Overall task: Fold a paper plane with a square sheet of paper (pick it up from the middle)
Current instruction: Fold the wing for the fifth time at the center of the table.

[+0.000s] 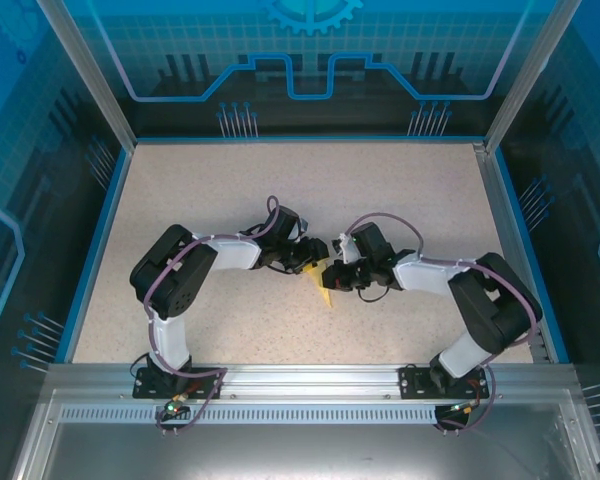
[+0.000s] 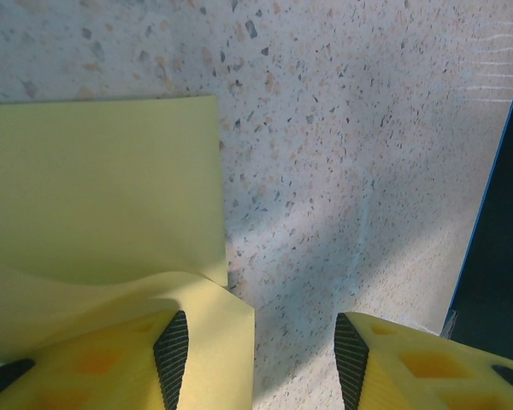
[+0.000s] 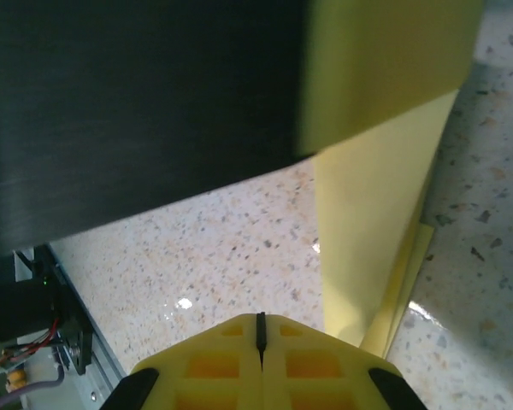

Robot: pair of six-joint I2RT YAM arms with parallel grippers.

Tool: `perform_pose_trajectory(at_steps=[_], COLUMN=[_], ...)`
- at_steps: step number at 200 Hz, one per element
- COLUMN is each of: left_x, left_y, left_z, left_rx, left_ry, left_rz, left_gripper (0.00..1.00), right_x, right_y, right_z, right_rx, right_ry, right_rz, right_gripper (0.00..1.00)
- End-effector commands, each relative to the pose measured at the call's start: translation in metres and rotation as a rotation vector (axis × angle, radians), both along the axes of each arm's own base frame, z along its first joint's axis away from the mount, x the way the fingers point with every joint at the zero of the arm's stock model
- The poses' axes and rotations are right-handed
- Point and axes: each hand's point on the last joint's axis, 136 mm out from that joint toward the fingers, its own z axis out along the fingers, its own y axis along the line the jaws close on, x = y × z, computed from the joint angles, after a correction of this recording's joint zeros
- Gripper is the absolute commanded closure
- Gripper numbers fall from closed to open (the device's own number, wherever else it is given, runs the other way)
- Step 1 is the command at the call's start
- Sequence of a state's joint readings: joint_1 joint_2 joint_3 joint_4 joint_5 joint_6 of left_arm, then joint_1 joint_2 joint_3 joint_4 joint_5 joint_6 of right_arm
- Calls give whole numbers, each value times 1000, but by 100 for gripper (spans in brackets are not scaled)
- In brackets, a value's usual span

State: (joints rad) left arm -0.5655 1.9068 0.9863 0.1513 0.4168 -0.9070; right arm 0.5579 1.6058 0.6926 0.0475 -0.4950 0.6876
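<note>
The pale-yellow square sheet of paper (image 1: 326, 291) lies folded in layers at the table's middle, between both grippers, its narrow end pointing toward the near edge. I cannot tell whether it has the paper plane's shape. In the left wrist view the paper (image 2: 103, 188) lies flat at the left, with a raised flap against the inner side of one finger. My left gripper (image 2: 261, 363) is open, with the paper's edge reaching into the left part of its gap. My right gripper (image 3: 259, 329) is shut on nothing. A paper (image 3: 368, 239) fold stands upright just right of its tips.
The speckled table (image 1: 280, 190) has blue walls along its sides and back. The two grippers (image 1: 315, 262) (image 1: 342, 275) nearly touch over the paper. A dark blurred body of the left arm (image 3: 137, 111) hangs close above the right gripper.
</note>
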Motion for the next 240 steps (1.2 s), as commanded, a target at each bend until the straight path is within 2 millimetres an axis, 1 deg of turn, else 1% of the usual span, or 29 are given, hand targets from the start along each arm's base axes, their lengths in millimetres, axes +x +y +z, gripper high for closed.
perform_pose_trajectory(at_steps=[1,36,59,83,98,111,125,147,169,187,197,209,240], left_x=[-2,-2,-1,-1,-1,-2,-2,-2,-2,-2,-2,-2,-2], left_y=[5,5,6,7,8,8,8,8,8,8,7,7,7], left_z=[-10,-10,-10,-12,-12,-13,-13,-13,-13,-13,-13,-13,-13], left_rx=[26,28,33,39,43,46,44,43,42,41,41,40,39], left_ry=[31,27,26,30,32,34,34,35,37,37,38,40,38], left_rz=[-6,-3,0,2,2,2,5,4,4,2,3,2,1], left_gripper=[48,48,48,48,48,48,48,48,48,48,48,48,48], right_x=[2,-4,-17,-33,-38,-39,-37,-34,-34,-36,-37,-38,-45], right_y=[8,-4,-15,-19,-20,-22,-21,-14,-12,-4,-2,-3,-18], right_z=[-5,-29,-48,-59,-58,-54,-43,-22,-13,-7,-7,-12,-36], right_rx=[46,-22,-61,-58,-56,-60,-51,-7,12,45,45,16,-69], right_ry=[41,107,159,210,209,204,177,138,126,124,129,139,190], right_rz=[-24,-44,-46,-13,-1,11,15,39,53,82,96,100,77], right_gripper=[96,95,95,95,95,95,94,94,93,91,90,90,91])
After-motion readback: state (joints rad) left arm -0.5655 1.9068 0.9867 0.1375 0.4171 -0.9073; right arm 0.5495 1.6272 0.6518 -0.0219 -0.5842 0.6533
